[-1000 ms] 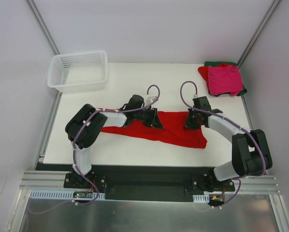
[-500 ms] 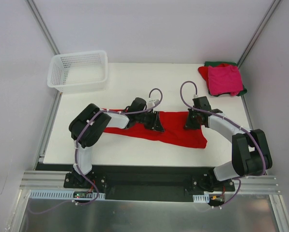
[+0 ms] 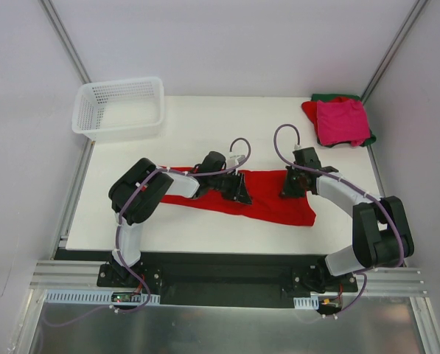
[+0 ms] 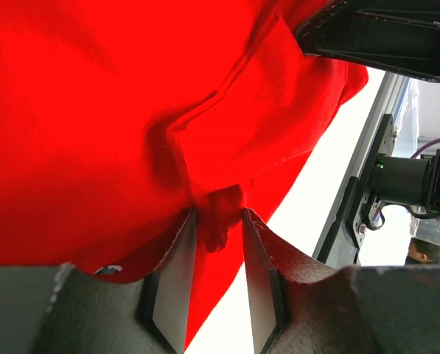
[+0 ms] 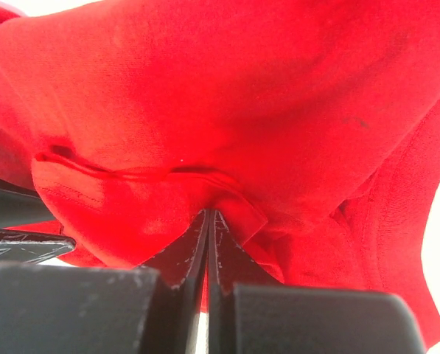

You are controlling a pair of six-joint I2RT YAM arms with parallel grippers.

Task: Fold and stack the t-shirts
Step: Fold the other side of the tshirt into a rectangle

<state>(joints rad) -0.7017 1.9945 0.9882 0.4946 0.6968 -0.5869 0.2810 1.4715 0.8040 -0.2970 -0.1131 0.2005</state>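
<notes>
The bright red t-shirt (image 3: pixel 271 203) lies stretched across the middle of the table, partly bunched. My left gripper (image 3: pixel 242 190) is over its middle; in the left wrist view the jaws (image 4: pixel 218 214) stand a little apart with a fold of the red cloth (image 4: pixel 131 110) lying loose between their tips. My right gripper (image 3: pixel 288 186) is on the right part of the shirt; in the right wrist view it (image 5: pixel 211 212) is shut tight on a fold of the red cloth (image 5: pixel 242 96). A stack at the back right has a magenta-pink shirt (image 3: pixel 343 122) on a red one (image 3: pixel 309 110) and a dark green one (image 3: pixel 330 96).
A white plastic mesh basket (image 3: pixel 120 131) stands at the back left corner of the white table (image 3: pixel 205 118). The two arms' elbows rise over the near left and near right of the table. Grey walls close in on both sides.
My left gripper has moved a little nearer, and the shirt's left end has drawn in to the right. The right gripper has stayed put.
</notes>
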